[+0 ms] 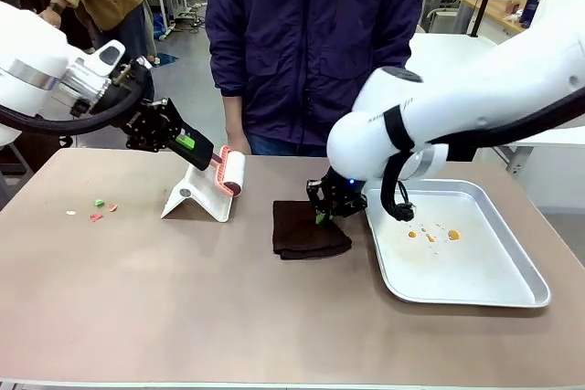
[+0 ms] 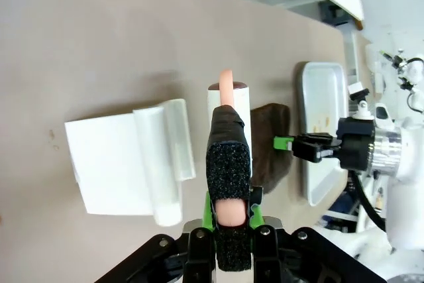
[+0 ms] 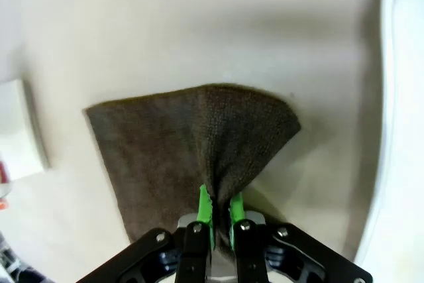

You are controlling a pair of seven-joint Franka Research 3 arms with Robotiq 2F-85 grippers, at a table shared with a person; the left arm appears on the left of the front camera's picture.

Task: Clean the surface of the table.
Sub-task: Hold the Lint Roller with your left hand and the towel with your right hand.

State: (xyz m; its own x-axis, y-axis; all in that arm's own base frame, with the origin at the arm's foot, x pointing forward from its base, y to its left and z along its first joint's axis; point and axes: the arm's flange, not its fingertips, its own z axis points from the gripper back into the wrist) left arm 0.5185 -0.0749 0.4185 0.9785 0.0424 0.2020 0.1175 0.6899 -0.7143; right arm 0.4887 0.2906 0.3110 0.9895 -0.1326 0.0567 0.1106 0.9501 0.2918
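The tan-brown table [image 1: 183, 317] carries a few small red, green and pale crumbs [image 1: 96, 210] at its left. My left gripper [image 1: 194, 146] is shut on the pink handle of a lint roller [image 1: 228, 172], whose white roll hangs just above a white plastic stand [image 1: 196, 195]. In the left wrist view the handle [image 2: 226, 157] runs up between the pads to the roll [image 2: 229, 101]. My right gripper [image 1: 325, 210] is shut on the right edge of a dark brown cloth [image 1: 306, 230] lying on the table. Its green pads [image 3: 205, 211] pinch a raised fold of the cloth [image 3: 192, 144].
A silver metal tray [image 1: 512, 294] with orange stains [image 1: 432, 235] sits at the right, close beside the cloth. A person in a dark jacket [image 1: 311, 43] stands at the far edge. The front half of the table is bare but for the near part of the tray.
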